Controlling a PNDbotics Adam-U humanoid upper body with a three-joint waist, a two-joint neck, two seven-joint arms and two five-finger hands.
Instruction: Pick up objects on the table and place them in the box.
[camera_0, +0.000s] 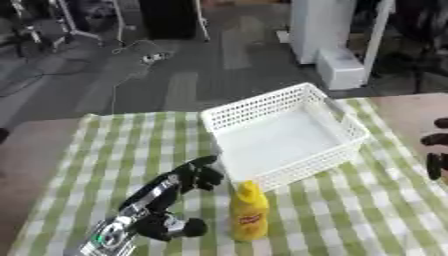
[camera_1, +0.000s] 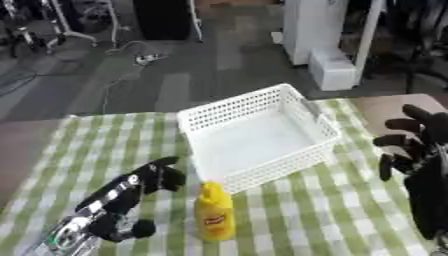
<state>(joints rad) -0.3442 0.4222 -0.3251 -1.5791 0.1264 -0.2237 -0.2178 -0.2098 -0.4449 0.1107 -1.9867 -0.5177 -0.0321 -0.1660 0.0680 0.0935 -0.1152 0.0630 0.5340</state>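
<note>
On the green-and-white checked tablecloth, the biggest thing is the white perforated plastic basket, sitting askew with nothing that I can see inside it. This is surely the box the task means.

Just in front of the basket's near wall, almost touching it, stands a yellow squeeze bottle, upright, with a pointed nozzle and a red label; mustard, I'd guess. It is the only loose item I can see on the cloth.

Left of the bottle and in front of the basket's near left corner, the left hand comes up from the lower edge. Its fingers are held open and seem to grip nothing; it sits beside the bottle, apart from it.

To the right of the basket, the right hand hangs at the edge with fingers loosely spread, empty.

As for handling, I'd judge the bottle light and a bit squashy, with smooth plastic walls that could slip or buckle under a pinch. It is tall and narrow, so a nudge could topple it. The broad labelled middle looks the best place to wrap around, not the tapering neck.
</note>
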